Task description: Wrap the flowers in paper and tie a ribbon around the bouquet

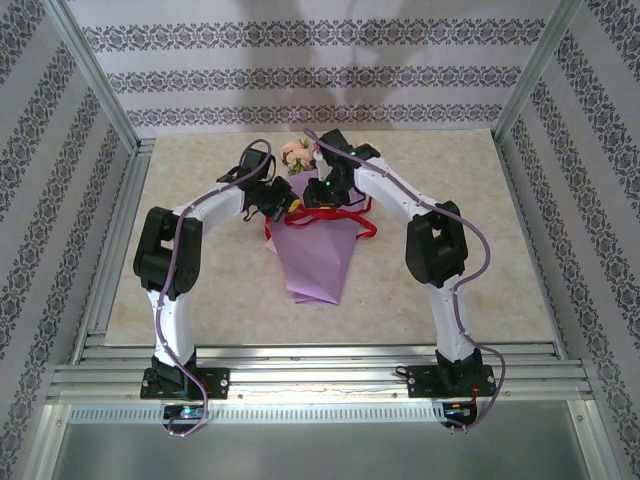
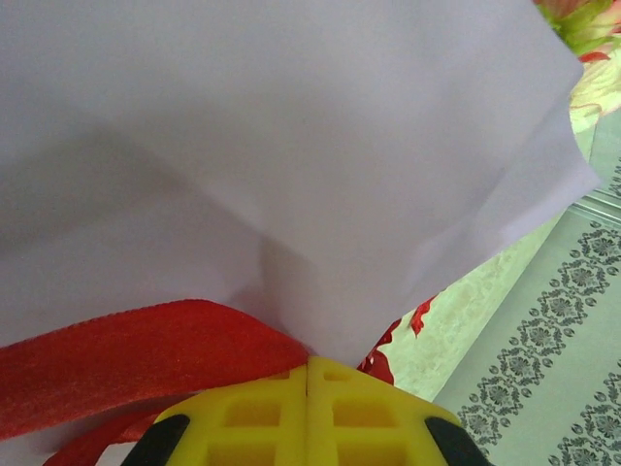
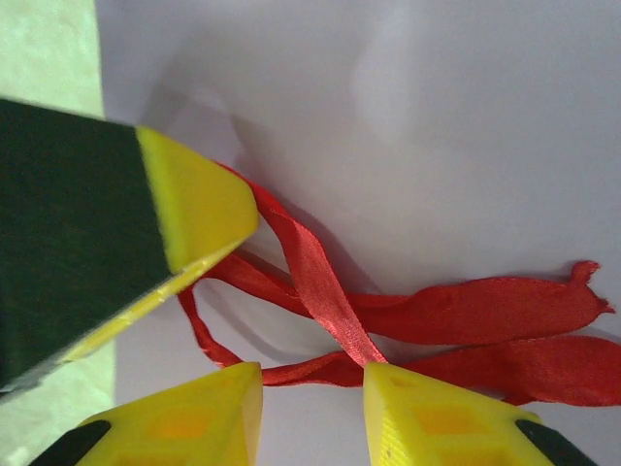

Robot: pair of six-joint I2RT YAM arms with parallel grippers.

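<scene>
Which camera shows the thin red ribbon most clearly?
Right wrist: the narrow red fabric ribbon lies in crossed strands on lilac paper. Left wrist gives one blurred band; top external, small distant loops.

Left arm point(image 1: 175, 300) and right arm point(image 1: 450, 310): white moulded link shells, black joint housings, and a black base plate point(image 1: 185, 380) on each. One purple cable point(image 1: 178, 250) runs loosely along each arm. The fingers point(image 2: 252, 413) are yellow with recessed rectangular pockets and black backing.
</scene>
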